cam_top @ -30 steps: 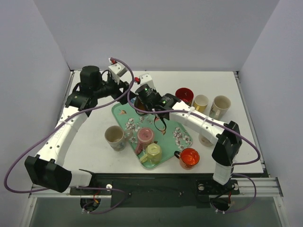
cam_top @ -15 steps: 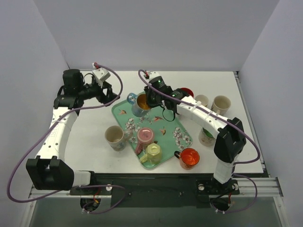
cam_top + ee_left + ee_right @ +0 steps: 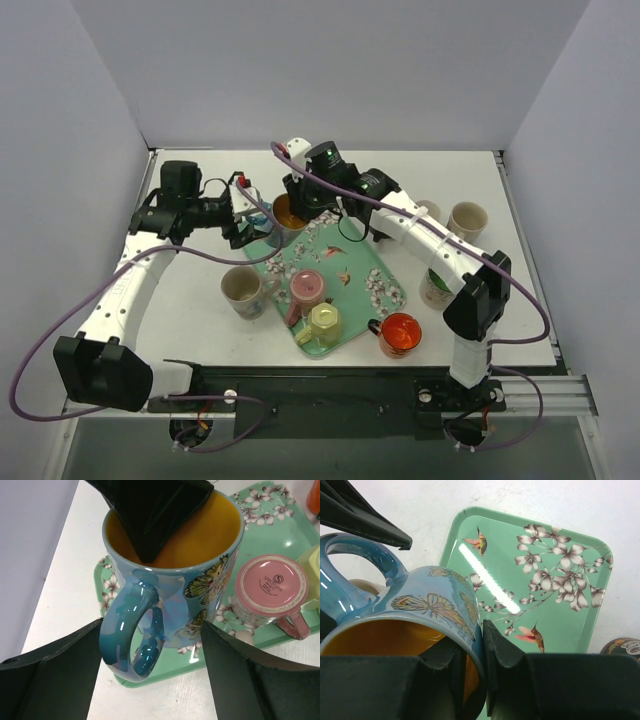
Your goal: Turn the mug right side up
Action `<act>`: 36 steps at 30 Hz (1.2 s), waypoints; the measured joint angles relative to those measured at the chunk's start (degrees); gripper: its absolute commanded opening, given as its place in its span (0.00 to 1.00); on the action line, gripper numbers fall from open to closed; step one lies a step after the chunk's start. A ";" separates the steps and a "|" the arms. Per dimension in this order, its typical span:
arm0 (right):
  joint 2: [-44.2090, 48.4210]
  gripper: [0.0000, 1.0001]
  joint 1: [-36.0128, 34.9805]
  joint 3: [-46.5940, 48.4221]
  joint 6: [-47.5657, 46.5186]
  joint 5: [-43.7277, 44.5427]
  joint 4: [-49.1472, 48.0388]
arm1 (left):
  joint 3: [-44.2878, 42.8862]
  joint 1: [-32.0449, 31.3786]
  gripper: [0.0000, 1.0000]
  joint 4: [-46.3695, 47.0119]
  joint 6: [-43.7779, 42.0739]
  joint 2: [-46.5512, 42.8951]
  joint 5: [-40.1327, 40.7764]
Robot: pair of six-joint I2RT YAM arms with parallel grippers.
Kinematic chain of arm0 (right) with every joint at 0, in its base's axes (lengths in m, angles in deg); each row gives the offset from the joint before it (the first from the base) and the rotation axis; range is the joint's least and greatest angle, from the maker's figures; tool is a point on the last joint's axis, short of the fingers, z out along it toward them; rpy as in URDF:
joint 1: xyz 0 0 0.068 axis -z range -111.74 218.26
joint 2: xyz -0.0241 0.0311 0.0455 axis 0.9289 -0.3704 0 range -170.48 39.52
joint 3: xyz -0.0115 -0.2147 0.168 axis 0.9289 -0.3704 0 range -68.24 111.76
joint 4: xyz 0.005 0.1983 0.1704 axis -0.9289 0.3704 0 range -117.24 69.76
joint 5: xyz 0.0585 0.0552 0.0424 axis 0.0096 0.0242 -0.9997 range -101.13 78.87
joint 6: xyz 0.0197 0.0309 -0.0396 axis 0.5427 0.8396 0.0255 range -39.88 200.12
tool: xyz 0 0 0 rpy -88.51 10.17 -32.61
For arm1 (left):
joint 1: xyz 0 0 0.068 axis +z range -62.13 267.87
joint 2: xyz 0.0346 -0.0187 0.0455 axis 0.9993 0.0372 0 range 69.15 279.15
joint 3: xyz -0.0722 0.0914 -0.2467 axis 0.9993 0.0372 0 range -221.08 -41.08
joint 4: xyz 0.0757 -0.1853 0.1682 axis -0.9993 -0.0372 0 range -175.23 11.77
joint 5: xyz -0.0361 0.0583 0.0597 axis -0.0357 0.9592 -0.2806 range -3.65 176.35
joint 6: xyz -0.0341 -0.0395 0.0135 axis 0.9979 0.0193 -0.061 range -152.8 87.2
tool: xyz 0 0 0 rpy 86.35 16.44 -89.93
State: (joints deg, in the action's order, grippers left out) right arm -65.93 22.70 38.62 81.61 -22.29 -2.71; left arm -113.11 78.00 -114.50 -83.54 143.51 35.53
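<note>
Crockery around a flowered tray on a white table

A green tray [image 3: 345,296] printed with blossoms and small birds lies askew on the white table [image 3: 200,330]. On it a pink mug [image 3: 306,288] stands upside down, base up, and just nearer a pale yellow mug [image 3: 323,324] sits at the tray's near corner, apparently inverted too. A cream mug [image 3: 241,288] stands upright on the table just left of the tray. A red mug [image 3: 400,332] stands upright just beside the tray's near right edge. At the far right, well apart from the tray, two more cream mugs [image 3: 466,222] stand upright close together.
</note>
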 measured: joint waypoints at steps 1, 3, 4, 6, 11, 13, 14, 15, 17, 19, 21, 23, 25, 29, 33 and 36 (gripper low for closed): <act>-0.28 0.00 0.17 0.17 -0.22 -0.37 0.15 | 0.00 -0.07 0.84 -0.02 -0.66 0.02 0.00; -0.76 0.00 0.24 0.17 -0.63 -1.14 0.70 | -0.37 0.15 0.74 -1.07 -2.34 0.11 -0.37; -0.94 0.00 0.20 0.17 -0.85 -1.77 1.07 | -0.87 0.44 0.68 -2.21 -3.45 0.24 -0.83; -1.18 0.00 0.07 0.17 -1.46 -3.19 2.10 | -2.99 1.27 0.57 -5.33 -5.79 0.76 -2.23; -1.20 0.00 -0.55 0.37 -2.91 -3.76 3.76 | -5.53 0.37 0.50 -8.50 -8.52 0.81 -3.63; -1.20 0.00 -0.55 0.55 -3.32 -3.67 4.46 | -5.53 -0.66 0.49 -9.42 -9.01 0.81 -2.75; -1.20 0.00 -0.55 0.59 -3.34 -3.69 4.57 | -5.53 -1.14 0.49 -9.90 -9.33 0.81 -2.14; -1.22 0.00 -0.57 0.59 -3.52 -3.61 4.63 | -5.53 -1.62 0.43 -10.29 -9.73 0.81 -1.53; -1.22 0.00 -0.57 0.59 -3.61 -3.50 4.98 | -5.51 -2.34 0.18 -11.13 -10.19 0.83 -0.26; -1.20 0.00 -0.59 0.61 -3.98 -3.43 5.22 | -5.49 -2.93 0.00 -11.56 -10.45 0.83 1.03; -1.22 0.00 -0.66 0.68 -4.04 -3.06 5.84 | -5.46 -3.34 0.00 -11.67 -10.10 0.83 1.77; -1.29 0.19 -0.66 0.81 -4.02 -2.80 5.90 | -5.40 -3.56 0.00 -11.41 -9.88 0.83 2.43; -1.31 0.56 -0.66 0.98 -3.61 -2.19 6.23 | -4.74 -3.82 0.00 -10.21 -9.16 0.63 2.86; -1.29 0.90 -0.37 3.08 0.26 0.57 2.78 | 0.11 -3.52 0.00 -5.68 -3.30 0.22 7.39; -0.66 0.92 0.66 2.49 3.41 4.07 -2.29 | 3.93 0.22 0.00 0.39 4.11 0.31 11.06; 0.76 0.94 1.73 -0.72 5.79 6.86 -5.68 | 5.62 3.43 0.00 7.52 9.94 0.33 13.35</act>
State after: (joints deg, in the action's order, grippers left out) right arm -65.17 24.43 37.90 87.40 -15.43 -8.39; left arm -107.49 81.43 -106.98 -73.59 143.84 48.88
